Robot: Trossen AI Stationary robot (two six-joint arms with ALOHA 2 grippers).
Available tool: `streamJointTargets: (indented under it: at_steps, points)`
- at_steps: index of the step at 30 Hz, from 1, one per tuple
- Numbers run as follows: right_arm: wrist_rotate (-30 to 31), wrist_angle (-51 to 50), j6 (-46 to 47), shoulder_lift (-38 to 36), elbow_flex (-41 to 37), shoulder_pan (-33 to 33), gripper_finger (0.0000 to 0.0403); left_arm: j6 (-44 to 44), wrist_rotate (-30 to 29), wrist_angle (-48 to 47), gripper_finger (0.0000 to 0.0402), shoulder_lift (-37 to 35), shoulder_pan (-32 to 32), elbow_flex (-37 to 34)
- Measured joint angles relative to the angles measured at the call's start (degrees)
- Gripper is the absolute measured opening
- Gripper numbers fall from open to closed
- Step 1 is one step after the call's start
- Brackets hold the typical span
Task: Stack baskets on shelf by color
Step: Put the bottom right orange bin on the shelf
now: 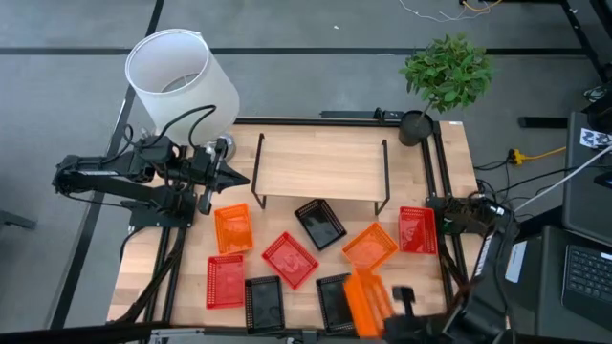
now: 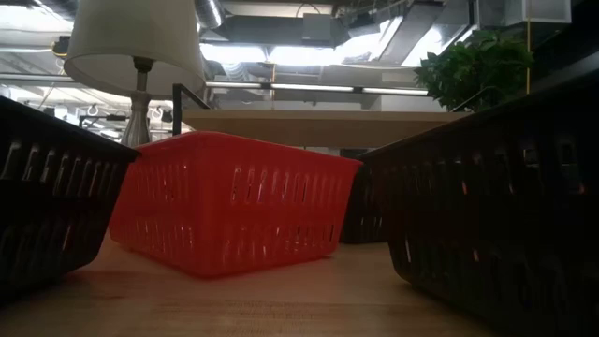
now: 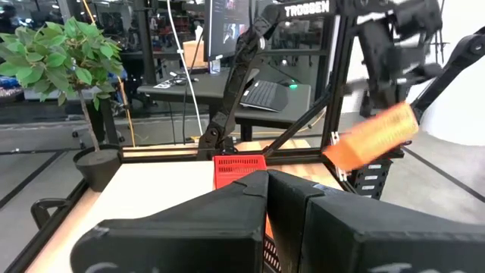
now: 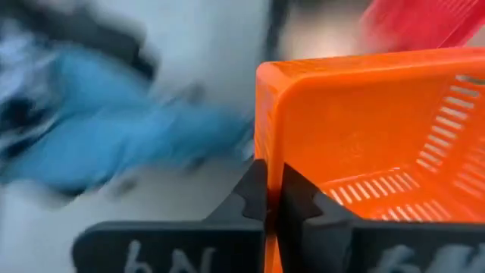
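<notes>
Wooden tabletop (image 1: 411, 277) framed by black rails, seen from above, with grey floor around it. At the near edge, right of centre, the right gripper (image 4: 273, 201) has its fingers clenched on the rim of an orange basket (image 1: 361, 301), which is tilted and lifted off the table. Eight more baskets lie spread across the near half of the table: a second orange one (image 1: 370, 246) just behind the lifted one, a third orange (image 1: 233, 228) farther left, red ones at centre (image 1: 289, 259), at the left (image 1: 226, 280) and at the right edge (image 1: 417, 230), and black ones near the shelf (image 1: 319, 223) and at the near edge (image 1: 263, 304). The shelf (image 1: 320, 167), a light wood board on black wire legs, stands at the back centre with nothing on it. The left gripper (image 1: 237, 177) rests beside the shelf's left end, jaws closed and holding nothing. A white lamp shade (image 1: 182, 76) stands at the back left corner, and a potted plant (image 1: 445, 75) at the back right.
</notes>
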Motion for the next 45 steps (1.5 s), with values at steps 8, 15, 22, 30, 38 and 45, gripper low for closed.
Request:
streamJointTargets:
  at_steps: [8, 15, 22, 30, 38, 45]
  points:
    - [38.36, -9.17, -17.35, 0.00, 10.51, -3.46, 0.0001, 0.00, 0.01, 0.26, 0.0000, 0.00, 0.00, 0.00]
    - [37.88, -9.34, -25.36, -5.48, 12.27, -11.99, 0.0000, 1.53, 0.02, 1.08, 0.0000, -0.02, 0.00, 0.00]
    - [13.75, -14.94, -27.41, -7.98, 12.20, -29.12, 0.0000, 0.00, 0.02, 0.82, 0.0000, 0.00, 0.00, 0.02]
    - [-7.35, -18.25, -44.64, -3.88, 9.28, -48.92, 0.0000, -0.04, 0.02, 0.86, 0.0000, 0.00, -0.02, 0.02]
    - [-11.36, -19.00, -47.07, -7.00, -9.19, -55.58, 0.0000, -0.53, 0.02, 0.84, 0.0000, -0.02, 0.00, 0.02]
    - [-15.13, -18.79, -41.58, -10.80, -16.06, -55.62, 0.0000, -0.50, 0.01, 0.86, 0.0000, -0.02, -0.02, 0.02]
